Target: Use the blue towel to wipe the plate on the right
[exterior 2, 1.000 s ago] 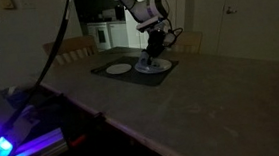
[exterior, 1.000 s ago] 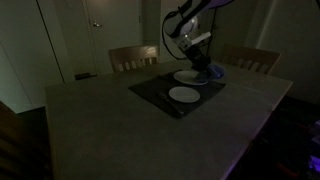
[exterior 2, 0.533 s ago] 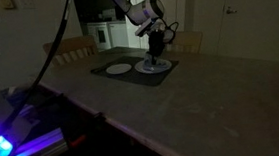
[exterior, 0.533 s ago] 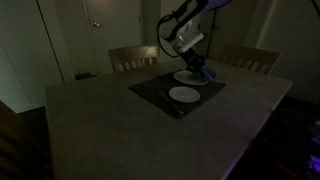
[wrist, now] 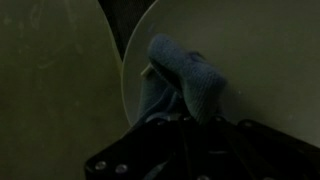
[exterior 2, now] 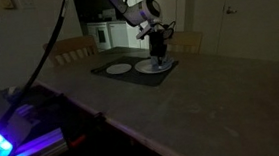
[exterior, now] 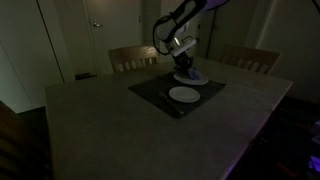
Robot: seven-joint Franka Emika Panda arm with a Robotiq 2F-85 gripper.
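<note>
Bench [exterior: 110, 118], dark mat [exterior: 150, 90] at its far side, right plate [exterior 2: 147, 73] with blue towel [wrist: 185, 80] bunched on it, apparently clamped in the tool [exterior 2: 158, 58]: light pressure and overlapping sweeps inside the rim are advised, so the plate isn't dragged.

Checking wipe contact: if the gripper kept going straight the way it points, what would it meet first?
The gripper would first press the blue towel it holds, then probably the plate beneath; depth is unclear.
</note>
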